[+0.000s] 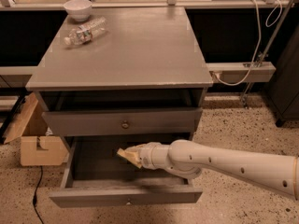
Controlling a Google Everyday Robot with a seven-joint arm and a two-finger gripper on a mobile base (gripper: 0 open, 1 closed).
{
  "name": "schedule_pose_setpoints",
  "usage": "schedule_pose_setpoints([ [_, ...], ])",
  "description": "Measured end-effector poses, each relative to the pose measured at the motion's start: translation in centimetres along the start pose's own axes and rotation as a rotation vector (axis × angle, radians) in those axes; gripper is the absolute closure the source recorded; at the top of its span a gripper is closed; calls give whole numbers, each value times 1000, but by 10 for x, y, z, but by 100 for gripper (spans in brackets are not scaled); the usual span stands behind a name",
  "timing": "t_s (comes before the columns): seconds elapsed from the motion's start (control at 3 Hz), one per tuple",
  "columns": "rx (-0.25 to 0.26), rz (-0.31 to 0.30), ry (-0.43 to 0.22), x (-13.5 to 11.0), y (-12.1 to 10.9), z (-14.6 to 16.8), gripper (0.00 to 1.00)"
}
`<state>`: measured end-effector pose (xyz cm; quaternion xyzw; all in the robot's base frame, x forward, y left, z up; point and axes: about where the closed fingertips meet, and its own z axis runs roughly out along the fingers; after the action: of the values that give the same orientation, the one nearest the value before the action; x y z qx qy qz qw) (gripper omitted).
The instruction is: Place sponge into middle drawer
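The middle drawer point(84, 162) is pulled out at the bottom of the grey cabinet, its front panel carrying a tiny pale knob point(128, 201). My gripper point(133, 156), at the end of the white arm coming in from the right, is inside the open drawer box, over its left-centre. It is opening around the yellow sponge point(125, 153), which sticks out to the left of the fingertips, just above the drawer floor.
Above the open drawer is a shut drawer front with a darker round knob point(124, 124). On the cabinet top point(140, 50) lie a clear plastic bottle point(85, 31) and a white bowl point(77, 8). A cardboard box point(35, 146) stands on the floor at the left.
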<state>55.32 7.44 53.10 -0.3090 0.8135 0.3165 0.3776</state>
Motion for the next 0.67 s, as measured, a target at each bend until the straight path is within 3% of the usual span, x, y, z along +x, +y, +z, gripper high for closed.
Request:
schedule_pose_setpoints([
  [0.67, 0, 0, 0, 0, 0, 0, 16],
])
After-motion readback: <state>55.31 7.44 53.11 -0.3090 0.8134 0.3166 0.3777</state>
